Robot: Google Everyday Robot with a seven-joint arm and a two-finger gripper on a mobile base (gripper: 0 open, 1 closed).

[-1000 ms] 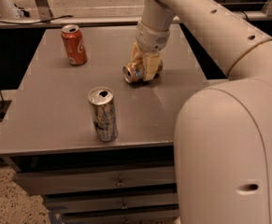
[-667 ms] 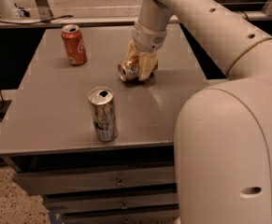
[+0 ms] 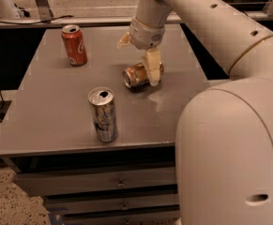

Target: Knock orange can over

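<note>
the copper-orange metal drink can [image 3: 135, 75] lies sideways on the grey table [image 3: 47, 107], apparently knocked over; the end effector [image 3: 138, 54] hovers above it, fingers spread, released.

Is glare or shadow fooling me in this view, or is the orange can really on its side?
Camera view: lighting is dim and warm, but the orange can reads clearly, lying on its side on the table; the gripper hangs just above it, open, one finger crossing its bottom end; the pale patch beside it is sheen on the tabletop.
</note>
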